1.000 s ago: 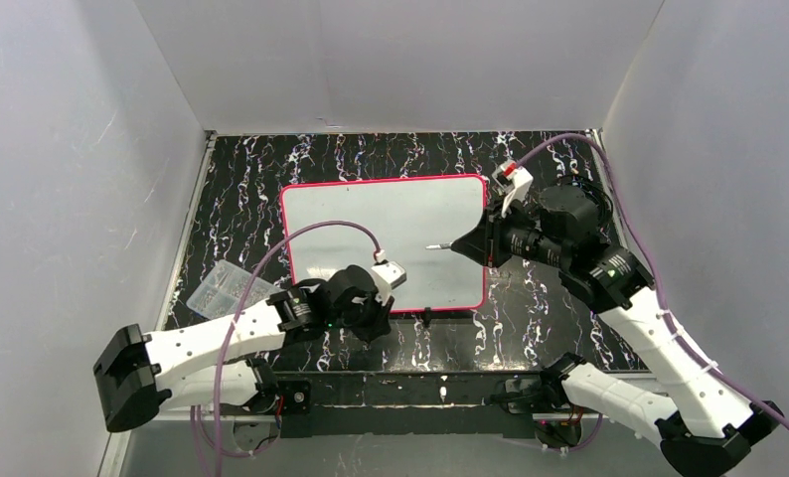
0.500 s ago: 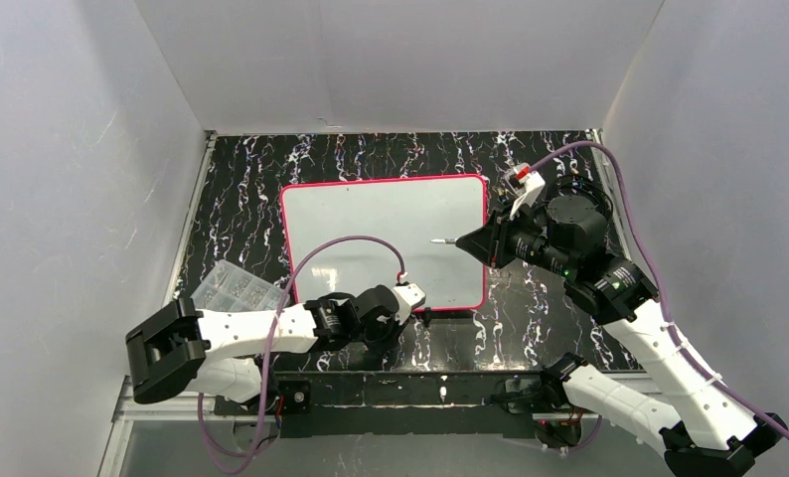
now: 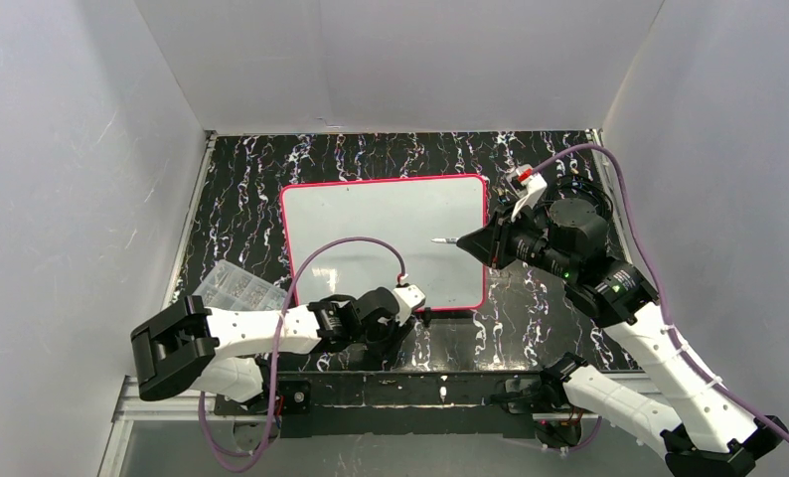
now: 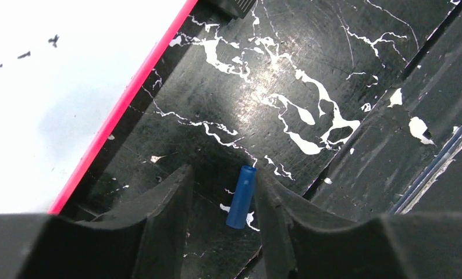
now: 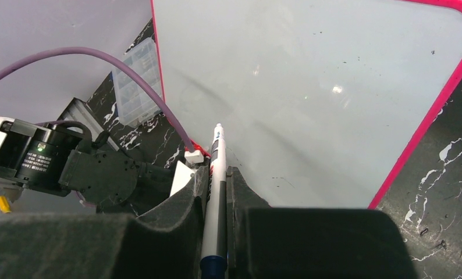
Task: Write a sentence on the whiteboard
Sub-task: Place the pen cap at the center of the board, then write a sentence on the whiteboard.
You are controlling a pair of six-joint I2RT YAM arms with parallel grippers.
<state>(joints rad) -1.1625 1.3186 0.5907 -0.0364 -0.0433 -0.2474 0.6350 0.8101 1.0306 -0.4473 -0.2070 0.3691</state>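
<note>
The whiteboard [image 3: 386,224] lies flat with a pink-red frame; it also shows in the right wrist view [image 5: 322,81] and the left wrist view [image 4: 48,110]. No blue handwriting shows on it, only a few dark specks. My right gripper [image 3: 473,244] [image 5: 218,172] is shut on a white marker [image 3: 441,240] [image 5: 218,142], whose bare tip hangs over the board's right part. My left gripper [image 3: 413,322] [image 4: 223,172] is open, low over the table just in front of the board's near edge. A small blue cap [image 4: 241,196] lies between its fingers, against the right one.
A clear plastic box [image 3: 234,288] [image 5: 137,81] sits left of the board's near corner. A small black object [image 3: 426,316] sits at the board's near edge. White walls close in the black marbled table [image 3: 261,169] on three sides.
My left arm has moved down to the table in front. My right gripper with the marker has barely moved.
</note>
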